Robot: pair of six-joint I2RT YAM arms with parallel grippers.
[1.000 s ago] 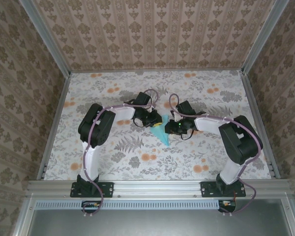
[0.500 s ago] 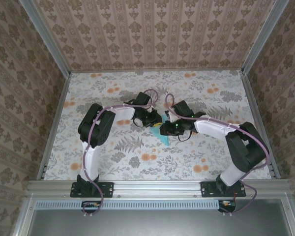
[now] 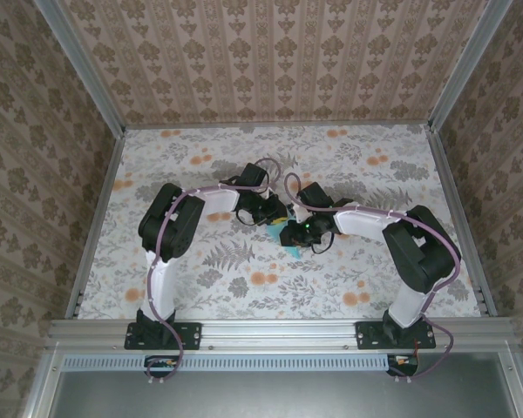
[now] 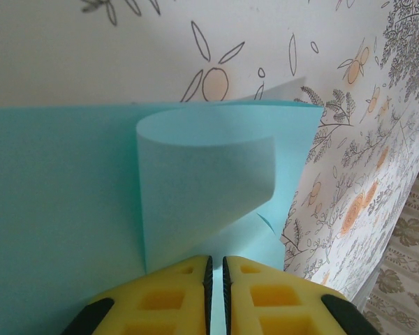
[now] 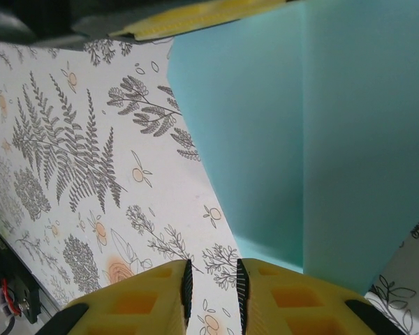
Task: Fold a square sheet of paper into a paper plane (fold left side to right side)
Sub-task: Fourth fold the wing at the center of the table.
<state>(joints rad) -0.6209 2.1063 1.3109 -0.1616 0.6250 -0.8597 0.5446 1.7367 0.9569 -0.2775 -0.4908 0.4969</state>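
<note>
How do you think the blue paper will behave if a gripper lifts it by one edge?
Probably floppy: the paper flap bends in a soft curl at the left gripper. Likely very light and apt to slide if pushed, lying thin and partly curled on the table. The straight crease in the right wrist view suggests it holds folds.

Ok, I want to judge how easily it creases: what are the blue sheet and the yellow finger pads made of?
Blue sheet: thin matte paper, it seems; its flap curls in a soft loop without cracking. Yellow finger pads: probably moulded rubber or plastic, matte, with square recesses; which one I cannot tell.
</note>
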